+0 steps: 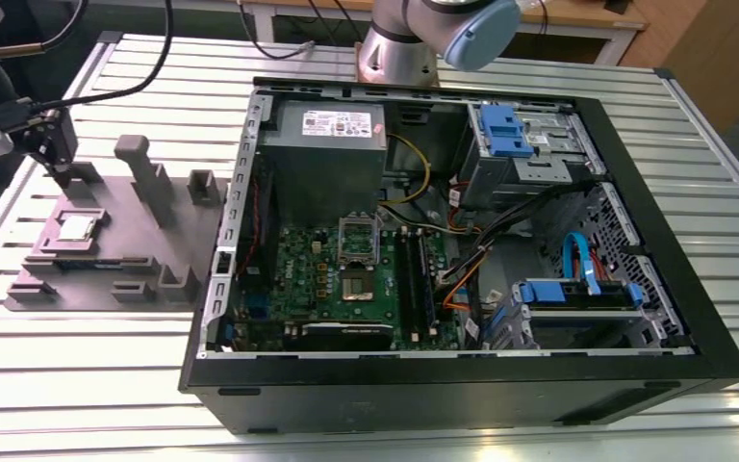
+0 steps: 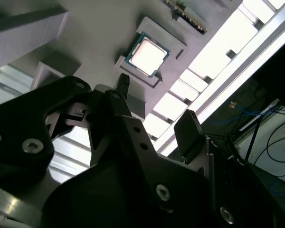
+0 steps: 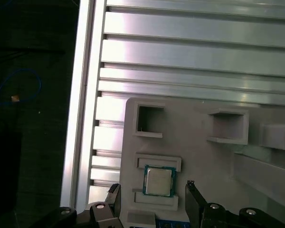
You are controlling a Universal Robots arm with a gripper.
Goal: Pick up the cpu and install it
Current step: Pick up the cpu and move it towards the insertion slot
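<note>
Your end effector [image 3: 153,185] hangs spread and empty, fingers either side of the cpu [image 3: 158,181], probably just above it. Cpu lies flat in its grey holder [image 3: 204,156] on the slatted surface [image 3: 190,52], 9 o'clock of the PC case [image 1: 446,385] in the exterior view. Risk: off-centre closing tips the chip or catches the holder's ledges.

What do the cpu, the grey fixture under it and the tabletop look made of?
cpu: silvery metal lid with a soft sheen that glares bright in the second wrist view, on a greenish board edge.
fixture: uniform matte grey with no glints, likely plastic, perhaps printed.
tabletop: bright slotted slats with streaky reflections, probably aluminium extrusion.
</note>
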